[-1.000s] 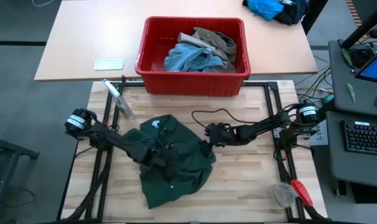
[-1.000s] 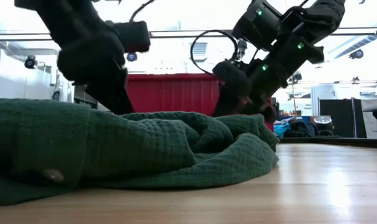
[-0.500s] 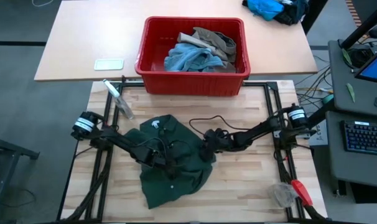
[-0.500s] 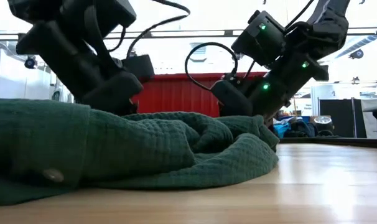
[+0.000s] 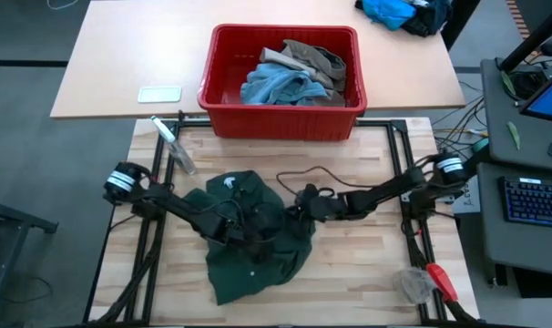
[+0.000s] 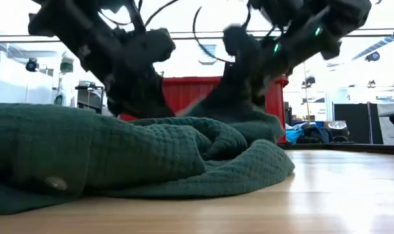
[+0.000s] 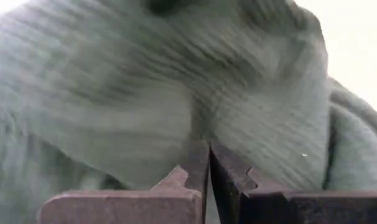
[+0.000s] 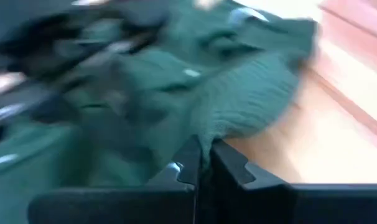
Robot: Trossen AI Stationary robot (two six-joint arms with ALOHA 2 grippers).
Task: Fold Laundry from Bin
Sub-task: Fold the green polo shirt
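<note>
Table (image 5: 367,264): light wood, butted against a paler table (image 5: 112,64) behind it.
Bin (image 5: 281,118): bright red tub on the paler table, at the wooden table's far edge; unmoved since a second ago.
Bin contents: light blue denim (image 5: 276,87) heaped at centre, khaki-taupe piece (image 5: 317,59) toward the right wall; both unchanged.
Dark green shirt (image 5: 253,241): crumpled near the wooden table's centre, more bunched at the right edge than a second ago; waffle-textured folds filling the low view (image 6: 151,156).
Left gripper (image 5: 249,235): down on the middle of the shirt, fingers (image 7: 198,168) pressed together with green cloth pinched between them; closed throughout.
Right gripper (image 5: 299,208): at the shirt's right edge, further left than before; fingers (image 8: 191,163) wide apart a second ago, now clamped on a fold of the green fabric.
Blue cloth heap (image 5: 390,11): at the paler table's far right corner, same place.
Small flat white item (image 5: 159,94): left of the bin, untouched.
</note>
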